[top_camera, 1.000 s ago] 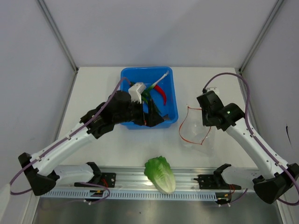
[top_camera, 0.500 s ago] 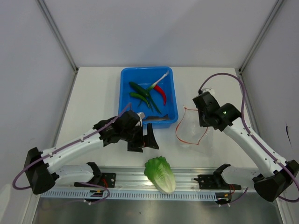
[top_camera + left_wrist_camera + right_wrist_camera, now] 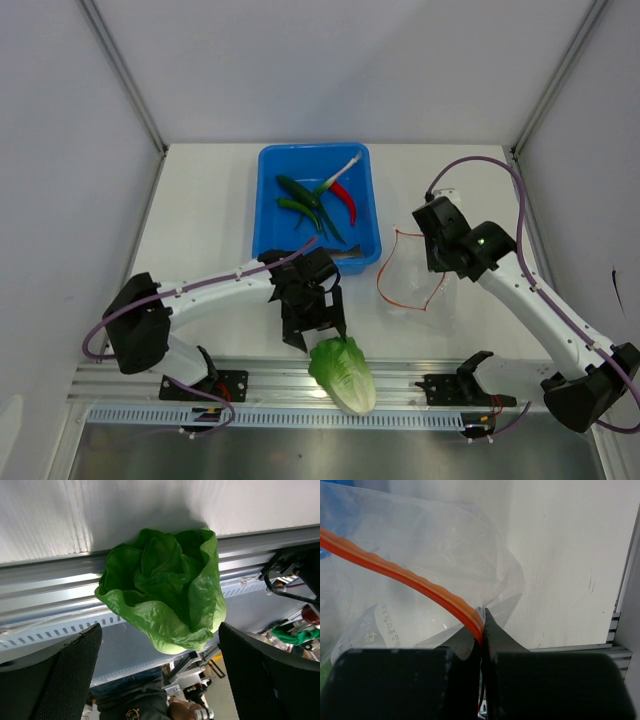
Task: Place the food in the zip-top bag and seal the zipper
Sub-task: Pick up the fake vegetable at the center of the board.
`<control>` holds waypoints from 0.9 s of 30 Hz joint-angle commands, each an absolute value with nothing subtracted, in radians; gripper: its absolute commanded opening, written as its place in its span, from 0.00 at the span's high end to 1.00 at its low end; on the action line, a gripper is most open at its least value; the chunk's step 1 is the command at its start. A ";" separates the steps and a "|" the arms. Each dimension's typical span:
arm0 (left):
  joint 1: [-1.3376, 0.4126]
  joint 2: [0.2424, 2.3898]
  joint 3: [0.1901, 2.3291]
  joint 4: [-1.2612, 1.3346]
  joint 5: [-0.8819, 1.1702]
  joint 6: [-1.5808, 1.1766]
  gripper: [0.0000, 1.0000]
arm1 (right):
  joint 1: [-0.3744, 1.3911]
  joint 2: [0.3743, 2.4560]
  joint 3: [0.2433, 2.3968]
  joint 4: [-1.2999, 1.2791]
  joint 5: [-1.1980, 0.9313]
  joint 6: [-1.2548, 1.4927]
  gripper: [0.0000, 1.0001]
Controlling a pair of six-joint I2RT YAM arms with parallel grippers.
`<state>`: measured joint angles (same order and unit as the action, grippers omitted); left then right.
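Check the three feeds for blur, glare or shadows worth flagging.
Top external: even light, sharp; the clear zip-top bag barely shows apart from its orange zipper. Left wrist: cabbage crisp, casting a soft shadow on the table; background past the table blurred. Right wrist: mild sheen on the bag film; right pincer a featureless black mass.

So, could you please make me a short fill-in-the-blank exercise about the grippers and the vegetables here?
1. The left gripper hangs above the cabbage with its jaws ___.
2. The right gripper is shut on the zipper of the ___.
3. The chili lies in the blue ___.
Missing words: open; bag; bin.
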<state>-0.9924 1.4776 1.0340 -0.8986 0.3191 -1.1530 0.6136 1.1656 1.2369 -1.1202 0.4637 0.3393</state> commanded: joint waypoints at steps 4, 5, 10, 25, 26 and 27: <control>-1.002 1.511 1.032 -0.856 0.397 -1.250 0.01 | 0.620 1.141 1.239 -1.126 0.494 0.342 1.00; -1.003 1.517 1.016 -0.833 0.411 -1.262 0.00 | 0.620 1.141 1.239 -1.124 0.495 0.342 1.00; -1.042 1.604 1.012 -0.759 0.489 -1.292 0.00 | 0.620 1.140 1.235 -1.124 0.492 0.345 1.00; -1.045 1.594 0.974 -0.690 0.502 -1.292 0.67 | 0.620 1.127 1.232 -1.135 0.502 0.341 1.00; -1.045 1.589 0.977 -0.687 0.496 -1.287 0.76 | 0.620 1.126 1.232 -1.132 0.499 0.341 1.00; -1.045 1.582 0.977 -0.689 0.494 -1.278 0.88 | 0.621 1.126 1.229 -1.128 0.499 0.344 1.00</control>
